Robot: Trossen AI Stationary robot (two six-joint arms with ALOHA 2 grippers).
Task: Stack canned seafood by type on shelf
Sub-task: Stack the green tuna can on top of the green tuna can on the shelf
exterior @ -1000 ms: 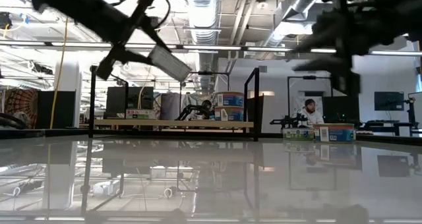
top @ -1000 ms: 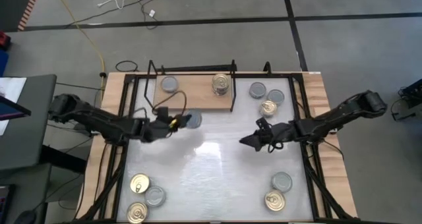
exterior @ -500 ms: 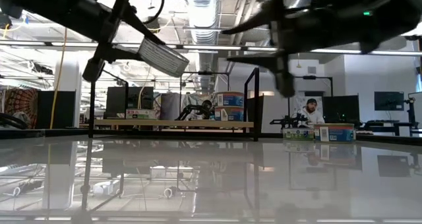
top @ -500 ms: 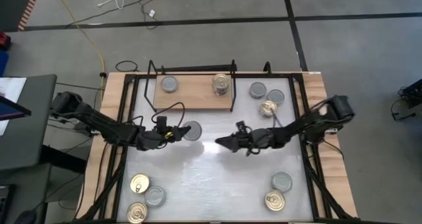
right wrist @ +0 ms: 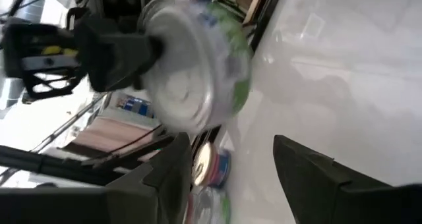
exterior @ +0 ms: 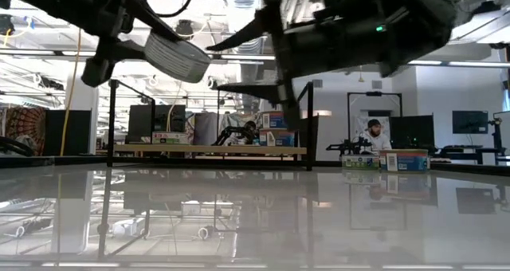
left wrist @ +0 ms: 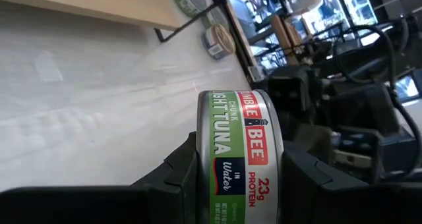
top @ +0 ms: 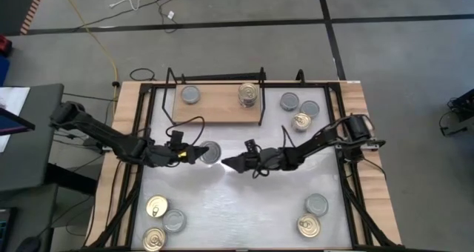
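Observation:
My left gripper (top: 203,153) is shut on a flat tuna can (top: 211,151) with a grey top and a green label (left wrist: 241,158), held in the air above the middle of the white table. My right gripper (top: 228,163) is open and points at that can from the table's right, a short gap away; in the right wrist view the can (right wrist: 198,66) is ahead of its fingers (right wrist: 165,178). The wooden shelf (top: 218,107) at the far side carries one grey can (top: 191,95) and a gold-topped stack (top: 249,94). The other cans lie flat on the table. My left gripper pinches the can between its two fingers (left wrist: 178,178), one on each flat face, so the labelled side wall (left wrist: 231,184) shows between them. The fingers come roughly level from the table's left. The can is lifted clear and tilted (exterior: 177,56).
Three cans (top: 299,110) lie right of the shelf, three (top: 159,221) at the near left corner and two (top: 312,215) at the near right. The shelf's black wire frame (top: 261,96) stands up around the board. A person shows in the room far behind (exterior: 371,131).
My right gripper has reached a good way toward the table's left, from right of centre up to the held can. My left gripper has carried the can a little toward the near edge, and the can has tipped further.

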